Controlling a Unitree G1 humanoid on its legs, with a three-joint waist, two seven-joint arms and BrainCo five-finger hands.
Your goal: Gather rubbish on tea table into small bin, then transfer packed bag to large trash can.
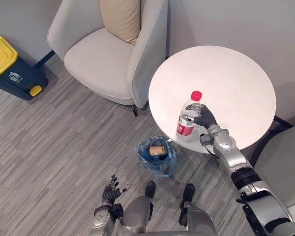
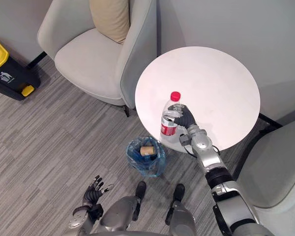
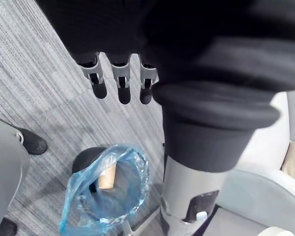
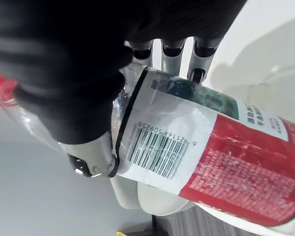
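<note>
Round table (image 1: 226, 73) right of centre: right hand (image 1: 205, 118) clamps its fingers round the bottle (image 1: 188, 120), likely bound for the bin (image 1: 170, 158) below; left hand (image 1: 109, 192) idles, fingers apart.

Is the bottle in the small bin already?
No, the bottle is gripped in the right hand at the tea table, while the small bin on the floor holds a brown cup.

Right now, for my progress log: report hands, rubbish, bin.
Right hand shut on clear plastic bottle with red cap, over near edge of round white table. Left hand open, low. Blue-bagged small bin on floor beneath, brown paper cup inside; nothing between.
</note>
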